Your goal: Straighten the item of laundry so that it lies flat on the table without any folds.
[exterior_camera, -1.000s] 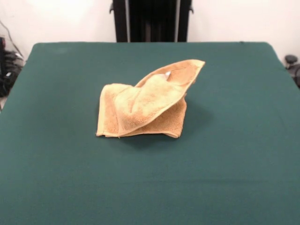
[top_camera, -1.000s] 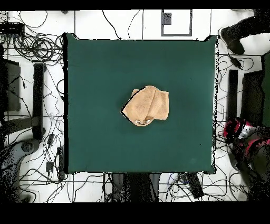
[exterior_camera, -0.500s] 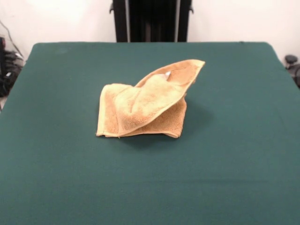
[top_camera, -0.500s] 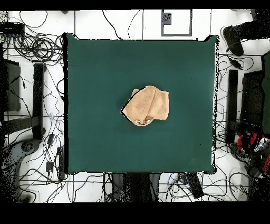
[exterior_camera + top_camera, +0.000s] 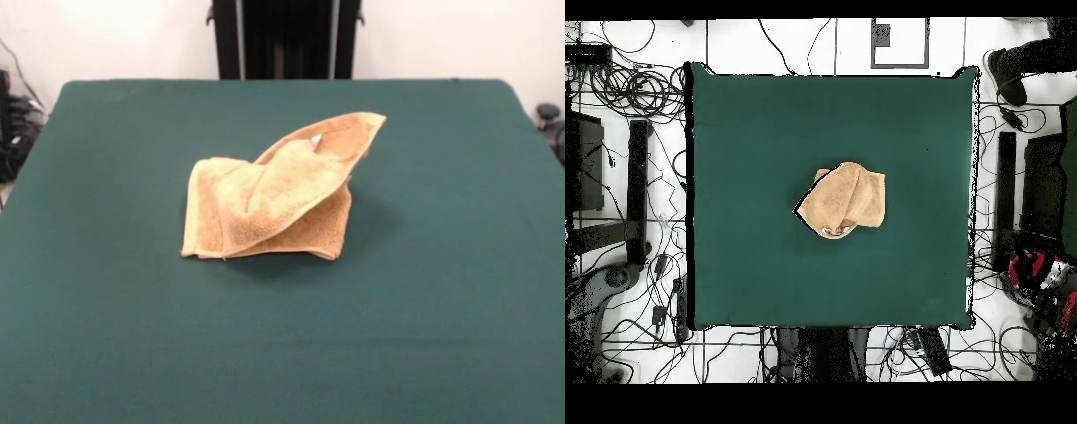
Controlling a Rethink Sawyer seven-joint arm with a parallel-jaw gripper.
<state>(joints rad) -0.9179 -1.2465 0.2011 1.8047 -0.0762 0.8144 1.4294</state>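
Terry towel (image 5: 269, 199) lies folded, one corner peaked, on felt-like table (image 5: 424, 309).

The green table (image 5: 106, 291) (image 5: 745, 130) carries one folded tan towel (image 5: 269, 194) (image 5: 844, 199) at its centre, peaked toward one o'clock.

The towel (image 5: 269, 199) is seen to be soft terry cloth, its looped pile rough and matt. The table (image 5: 441, 291) is covered in a matt, felt-like cloth. The pedestal (image 5: 284, 39) is possibly painted metal.
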